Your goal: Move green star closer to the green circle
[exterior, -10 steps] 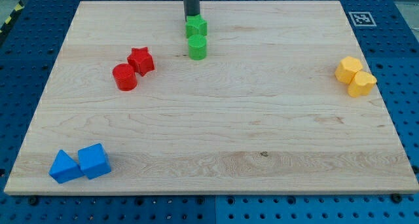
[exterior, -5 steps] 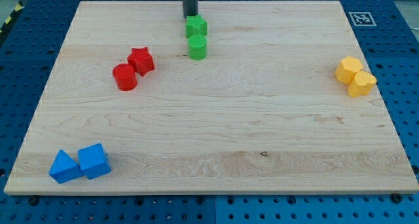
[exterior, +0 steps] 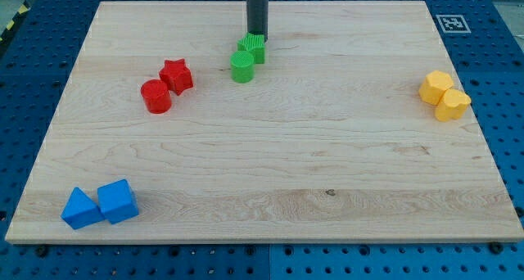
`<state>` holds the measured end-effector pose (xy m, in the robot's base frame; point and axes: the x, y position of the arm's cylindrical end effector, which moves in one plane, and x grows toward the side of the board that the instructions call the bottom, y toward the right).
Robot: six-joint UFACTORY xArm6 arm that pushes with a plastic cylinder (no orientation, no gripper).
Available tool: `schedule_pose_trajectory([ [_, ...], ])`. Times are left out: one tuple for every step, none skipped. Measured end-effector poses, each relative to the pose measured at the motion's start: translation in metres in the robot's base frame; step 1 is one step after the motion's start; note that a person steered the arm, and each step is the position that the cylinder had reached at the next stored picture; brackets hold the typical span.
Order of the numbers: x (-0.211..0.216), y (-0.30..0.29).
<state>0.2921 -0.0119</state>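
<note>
Item 1. My tip (exterior: 257, 38), the lower end of a straight dark rod, stood at the view's top centre, touching the upper side of the green star-shaped block (exterior: 254, 47). There was no claw on this rig, so nothing could be released, clenched or grasped; the rod could only push.

Item 2. The green star-shaped block lay against the green round cylinder block (exterior: 241, 67), which sat just below it and slightly toward the view's left. The two appeared to touch, so the task looked all but complete; the tip's place behind the star suited a push toward the circle.

Item 3. Red star-shaped block (exterior: 176, 75) and red round cylinder block (exterior: 155, 96) were paired, touching, at the view's left, well apart from the green pair.

Item 4. Two yellow blocks (exterior: 444, 95), shapes unclear, were clustered at the view's right edge.

Item 5. Blue triangular block (exterior: 80, 209) and blue cube-like block (exterior: 118, 201) were side by side at the view's bottom left.

Item 6. Pale wooden board (exterior: 286, 165) carried all the items.
</note>
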Motion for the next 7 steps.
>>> schedule_pose_trajectory([
  [-0.014, -0.033],
  [-0.025, -0.075],
  [-0.018, -0.106],
  [-0.018, -0.107],
  [-0.018, -0.107],
  [-0.012, -0.107],
  [0.000, -0.107],
])
